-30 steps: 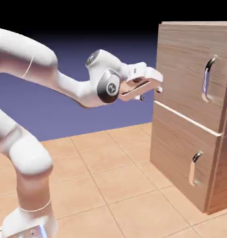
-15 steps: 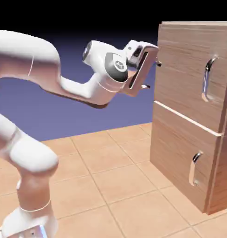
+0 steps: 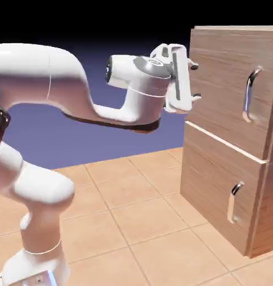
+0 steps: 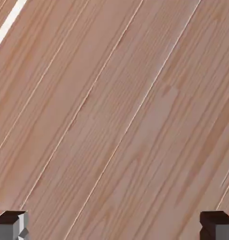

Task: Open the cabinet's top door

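The cabinet point(image 3: 255, 223) stands at the exterior view's right, tall and wood-grained. Its top door point(image 3: 222, 84) carries a long curved silver handle point(image 3: 250, 95) near its right edge. My gripper point(image 3: 195, 81) is open at the door's left edge, well left of the handle, with one finger above the other and nothing between them. In the hand view the door's wood grain point(image 4: 116, 108) fills the picture, and the two grey fingertips point(image 4: 11, 226) show far apart at the bottom corners. No handle shows there.
Below the top door is a shorter panel point(image 3: 214, 190) with a small silver handle point(image 3: 234, 202). A pale ledge point(image 3: 222, 142) separates the two panels. The tiled floor point(image 3: 133, 212) stretches in front of the cabinet, and the arm's elbow point(image 3: 127, 106) hangs above it.
The hand has risen, rolled and swung right toward the cabinet, so the fingers now point at the top door's left edge. The jaws stayed open.
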You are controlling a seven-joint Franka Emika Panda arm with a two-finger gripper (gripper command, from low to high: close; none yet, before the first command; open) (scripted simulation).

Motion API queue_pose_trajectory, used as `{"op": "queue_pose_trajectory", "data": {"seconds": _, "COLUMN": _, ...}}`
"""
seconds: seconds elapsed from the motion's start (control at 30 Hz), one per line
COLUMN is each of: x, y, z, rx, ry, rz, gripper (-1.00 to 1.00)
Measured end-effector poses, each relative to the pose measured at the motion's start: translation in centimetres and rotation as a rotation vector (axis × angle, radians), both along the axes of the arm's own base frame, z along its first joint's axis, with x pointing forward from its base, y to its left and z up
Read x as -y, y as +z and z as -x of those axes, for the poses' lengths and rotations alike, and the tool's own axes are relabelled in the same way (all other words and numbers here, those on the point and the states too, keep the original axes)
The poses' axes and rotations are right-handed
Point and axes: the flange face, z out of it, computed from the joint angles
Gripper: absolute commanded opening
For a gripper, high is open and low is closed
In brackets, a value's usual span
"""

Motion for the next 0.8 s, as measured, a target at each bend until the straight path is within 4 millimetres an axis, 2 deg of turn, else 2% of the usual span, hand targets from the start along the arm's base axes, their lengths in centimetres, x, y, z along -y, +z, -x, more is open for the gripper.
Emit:
{"op": "queue_pose_trajectory", "data": {"seconds": 0.33, "x": 4.7, "y": -1.7, "z": -2.1, "rx": 0.115, "ry": 0.041, "rz": 0.446, "gripper": 0.0}}
{"op": "queue_pose_trajectory", "data": {"seconds": 0.67, "x": 10.0, "y": -5.0, "z": -5.2, "rx": 0.19, "ry": 0.059, "rz": 0.906, "gripper": 0.0}}
{"op": "queue_pose_trajectory", "data": {"seconds": 0.73, "x": 10.1, "y": -5.1, "z": -5.3, "rx": 0.191, "ry": 0.06, "rz": 0.915, "gripper": 0.0}}
{"op": "queue_pose_trajectory", "data": {"seconds": 0.8, "x": 10.1, "y": -5.1, "z": -7.1, "rx": 0.191, "ry": 0.06, "rz": 0.912, "gripper": 0.0}}
